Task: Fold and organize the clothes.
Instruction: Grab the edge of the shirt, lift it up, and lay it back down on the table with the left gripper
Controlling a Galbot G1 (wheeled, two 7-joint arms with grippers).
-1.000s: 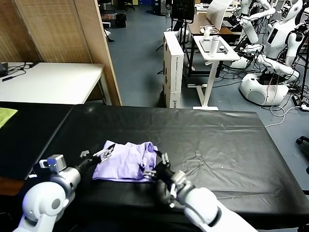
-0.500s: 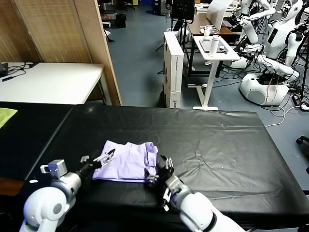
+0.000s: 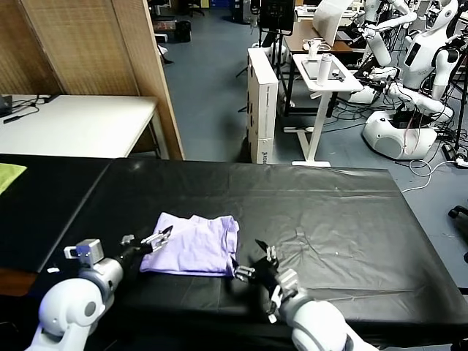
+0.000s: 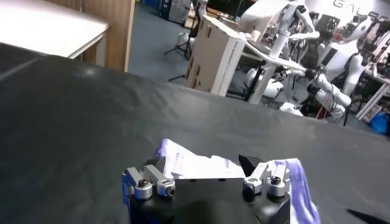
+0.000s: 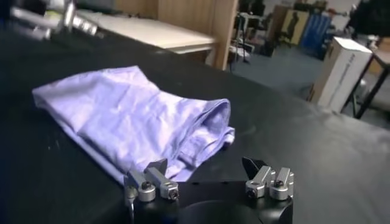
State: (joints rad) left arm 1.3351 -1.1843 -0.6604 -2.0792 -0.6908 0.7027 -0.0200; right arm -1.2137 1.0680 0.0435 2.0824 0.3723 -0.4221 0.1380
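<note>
The lavender T-shirt (image 3: 193, 244) lies folded into a small rectangle on the black table (image 3: 329, 212), near its front edge. It also shows in the left wrist view (image 4: 201, 167) and in the right wrist view (image 5: 134, 115). My left gripper (image 3: 152, 240) is open and empty, just at the shirt's left edge. My right gripper (image 3: 254, 263) is open and empty, low over the table just off the shirt's front right corner. Both sets of jaws stand wide apart with nothing between them.
A yellow-green cloth (image 3: 9, 175) lies at the far left edge. A white table (image 3: 73, 124) and a wooden screen (image 3: 95, 51) stand behind on the left. White boxes, a stand and other robots are beyond the table's far edge.
My right gripper has drawn back from the shirt's right edge, toward the front right, and is clear of the cloth. My left gripper has hardly moved. The shirt lies still.
</note>
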